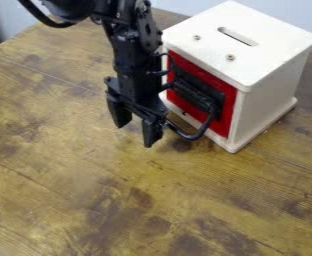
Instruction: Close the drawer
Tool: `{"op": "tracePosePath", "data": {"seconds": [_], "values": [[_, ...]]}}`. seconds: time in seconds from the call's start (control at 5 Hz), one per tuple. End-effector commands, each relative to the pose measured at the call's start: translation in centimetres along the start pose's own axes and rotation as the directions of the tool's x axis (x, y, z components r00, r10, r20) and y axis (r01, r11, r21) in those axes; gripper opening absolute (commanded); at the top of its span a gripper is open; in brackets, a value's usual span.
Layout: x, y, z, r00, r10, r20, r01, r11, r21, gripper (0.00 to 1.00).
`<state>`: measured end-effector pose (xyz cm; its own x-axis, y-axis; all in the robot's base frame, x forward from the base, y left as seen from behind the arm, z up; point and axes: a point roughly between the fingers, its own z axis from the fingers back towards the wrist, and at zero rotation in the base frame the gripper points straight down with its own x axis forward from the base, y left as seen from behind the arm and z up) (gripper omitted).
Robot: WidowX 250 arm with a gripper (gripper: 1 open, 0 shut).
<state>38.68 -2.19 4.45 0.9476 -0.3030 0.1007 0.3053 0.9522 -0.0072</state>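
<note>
The drawer (203,98) shows its red front nearly flush with the cream-white box (252,60) that houses it; a black plate sits on the front and a large black loop handle (186,128) hangs at its lower left. My gripper (132,124) points down just left of the drawer front, close to the handle loop. Its two black fingers (115,112) stand apart with nothing between them, so it is open. The black arm (129,45) rises up and to the left, leaving the drawer's left edge in view.
The box has a slotted top (234,33) and stands at the back right of the worn wooden table (79,200). Bare tabletop stretches to the left and front of my gripper.
</note>
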Motion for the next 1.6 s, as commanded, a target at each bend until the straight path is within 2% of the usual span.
{"op": "tracePosePath", "data": {"seconds": [0.0, 0.4, 0.6, 0.8, 1.0, 1.2, 1.4], "values": [[1.4, 1.3, 2.2, 0.996, -0.052, 0.072, 0.051, 0.999, 0.016, 1.00], [1.3, 0.3, 2.1, 0.998, -0.004, 0.062, 0.002, 1.000, 0.026, 1.00], [1.4, 0.9, 2.0, 0.998, -0.005, 0.062, 0.003, 1.000, 0.025, 1.00], [1.6, 1.4, 2.0, 0.998, -0.007, 0.067, 0.006, 1.000, 0.025, 1.00], [1.4, 0.4, 2.2, 0.997, 0.021, 0.075, -0.023, 0.999, 0.030, 1.00], [1.0, 0.3, 3.4, 0.992, 0.089, 0.089, -0.093, 0.995, 0.041, 1.00], [0.5, 0.1, 4.8, 0.981, 0.157, 0.110, -0.164, 0.985, 0.054, 1.00]]}}
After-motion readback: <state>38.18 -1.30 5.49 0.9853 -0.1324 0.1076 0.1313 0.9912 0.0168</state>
